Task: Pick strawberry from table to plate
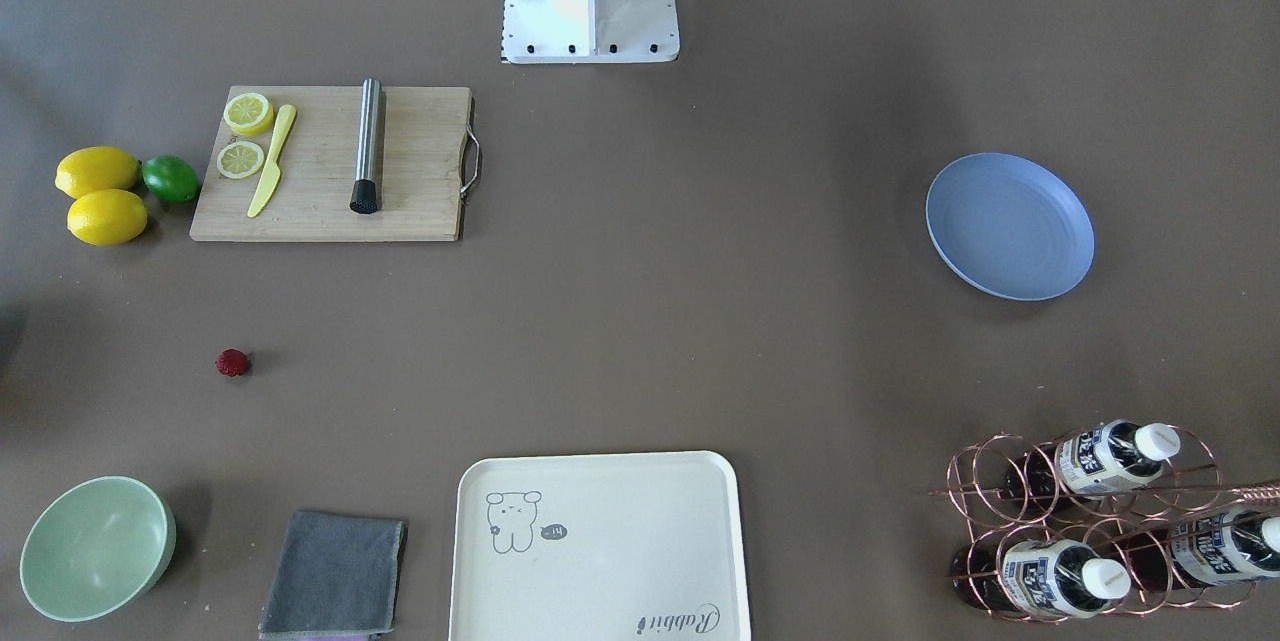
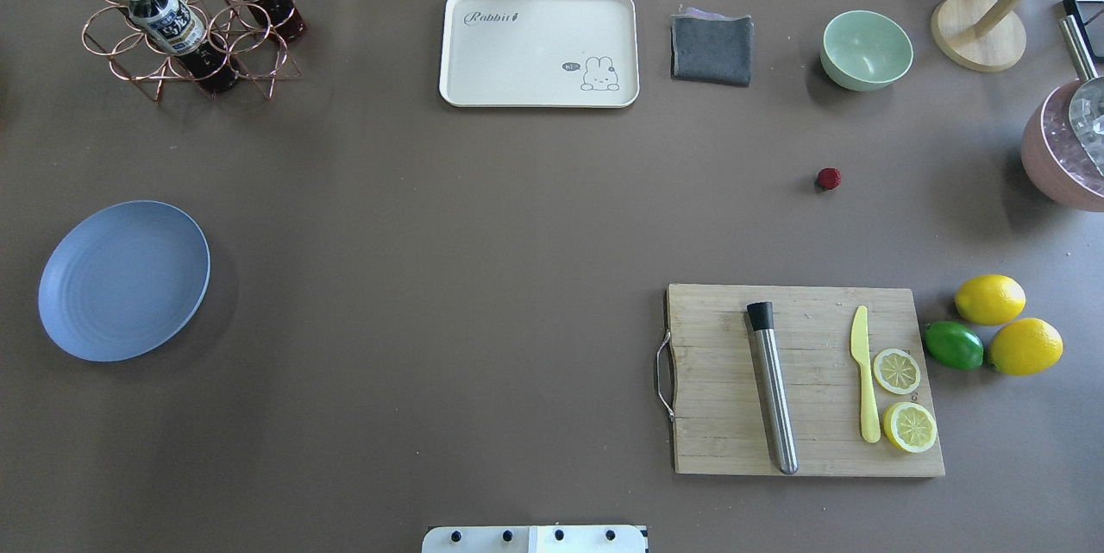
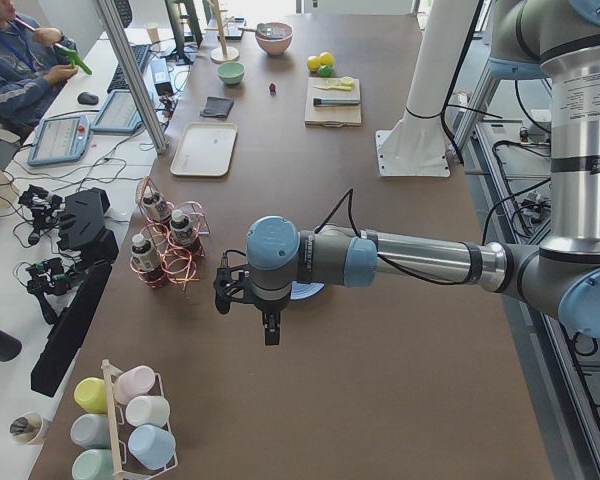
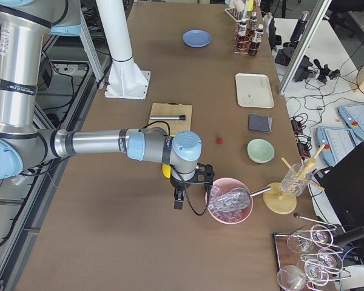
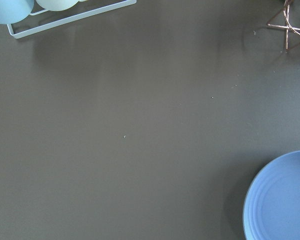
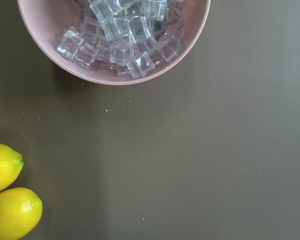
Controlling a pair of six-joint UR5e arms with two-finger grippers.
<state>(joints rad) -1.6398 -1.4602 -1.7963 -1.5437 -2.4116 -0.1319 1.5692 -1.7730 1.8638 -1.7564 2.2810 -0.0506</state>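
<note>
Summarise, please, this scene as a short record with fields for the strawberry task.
strawberry: on the table, between green bowl and cutting board
plate: empty, on the robot's left side
left hand: above bare table near plate; open or shut unclear
right hand: above table near ice bowl and lemons; unclear too
progress: strawberry not yet picked

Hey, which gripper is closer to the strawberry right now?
Right. The right gripper hangs beside the pink ice bowl, at the same end of the table as the strawberry; the left gripper hangs near the plate at the opposite end.
</note>
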